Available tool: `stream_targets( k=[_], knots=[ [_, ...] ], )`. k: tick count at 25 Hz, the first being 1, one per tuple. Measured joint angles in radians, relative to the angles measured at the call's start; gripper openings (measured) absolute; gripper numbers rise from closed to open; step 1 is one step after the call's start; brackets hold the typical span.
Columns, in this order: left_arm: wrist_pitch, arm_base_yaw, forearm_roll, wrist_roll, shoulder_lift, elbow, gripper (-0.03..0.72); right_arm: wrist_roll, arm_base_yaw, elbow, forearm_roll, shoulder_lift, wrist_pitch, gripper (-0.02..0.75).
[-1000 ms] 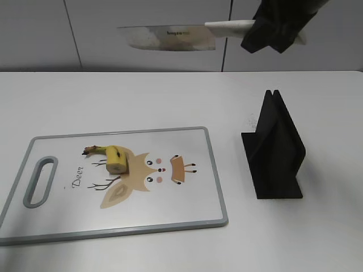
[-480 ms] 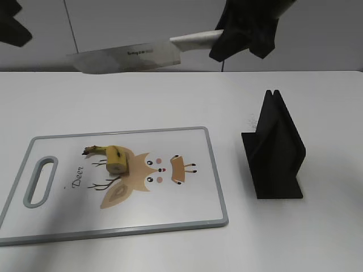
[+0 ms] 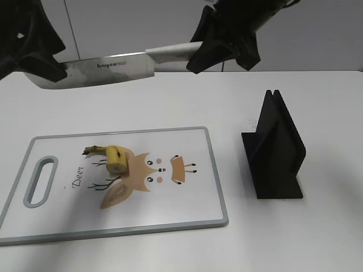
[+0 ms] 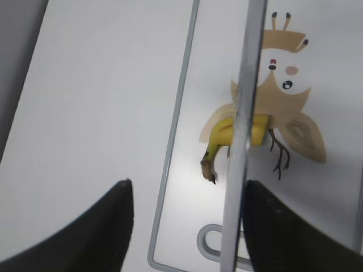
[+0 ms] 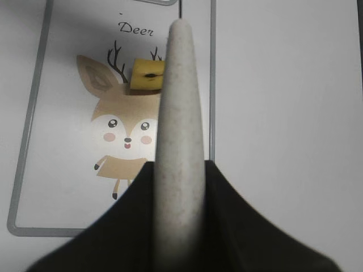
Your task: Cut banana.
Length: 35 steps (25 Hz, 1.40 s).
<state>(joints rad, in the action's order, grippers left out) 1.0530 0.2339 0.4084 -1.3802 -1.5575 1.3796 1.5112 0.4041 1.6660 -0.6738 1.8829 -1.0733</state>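
A short banana stub [image 3: 113, 159] with its stem lies on the white cutting board [image 3: 187, 209], left of the deer print. It also shows in the left wrist view [image 4: 220, 139] and the right wrist view [image 5: 146, 75]. My right gripper [image 3: 205, 50] is shut on the pale handle [image 5: 179, 147] of a cleaver [image 3: 96, 69], held level and high above the board. My left gripper [image 3: 39, 54] is open and high at the left, its jaws [image 4: 184, 218] either side of the blade's tip, apart from it.
A black knife stand [image 3: 275, 153] stands upright on the white table [image 3: 170, 96] to the right of the board. The board has a grey rim and a handle slot [image 3: 41, 180] at its left end.
My right gripper has carried the cleaver left and lower. My left gripper has come into view at the upper left, next to the blade's tip.
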Motion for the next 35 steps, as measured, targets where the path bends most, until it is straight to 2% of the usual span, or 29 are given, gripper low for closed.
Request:
stream_targets(
  k=[3, 6, 9, 11, 12, 14, 20, 27, 35],
  knots=[
    [0.002, 0.0, -0.002, -0.001, -0.02, 0.0, 0.533, 0.018, 0.0, 0.0, -0.01, 0.012, 0.0, 0.173],
    [0.005, 0.0, 0.0, -0.002, -0.036, 0.001, 0.445, 0.027, 0.0, 0.0, -0.011, 0.013, 0.003, 0.173],
    [0.01, 0.0, 0.003, -0.001, -0.041, 0.001, 0.274, 0.027, 0.0, 0.0, -0.015, 0.018, 0.012, 0.173],
    [0.018, 0.0, 0.003, 0.008, -0.043, 0.001, 0.112, 0.027, 0.0, 0.0, -0.022, 0.024, 0.018, 0.173],
    [0.022, 0.0, 0.003, 0.02, -0.047, 0.001, 0.065, 0.026, 0.0, 0.002, -0.025, 0.028, 0.018, 0.173],
    [0.027, 0.0, 0.002, 0.051, -0.052, 0.001, 0.024, 0.025, -0.002, 0.002, -0.029, 0.042, 0.016, 0.173],
    [0.012, 0.0, -0.003, 0.073, -0.057, -0.054, 0.015, -0.061, -0.003, 0.003, -0.045, 0.087, -0.034, 0.173],
    [-0.136, 0.007, 0.023, 0.072, -0.057, -0.2, 0.018, -0.101, -0.002, 0.002, -0.013, 0.127, -0.055, 0.174],
    [-0.259, 0.022, 0.028, 0.067, -0.057, -0.309, 0.02, -0.103, 0.002, 0.002, -0.008, 0.192, -0.051, 0.176]
  ],
)
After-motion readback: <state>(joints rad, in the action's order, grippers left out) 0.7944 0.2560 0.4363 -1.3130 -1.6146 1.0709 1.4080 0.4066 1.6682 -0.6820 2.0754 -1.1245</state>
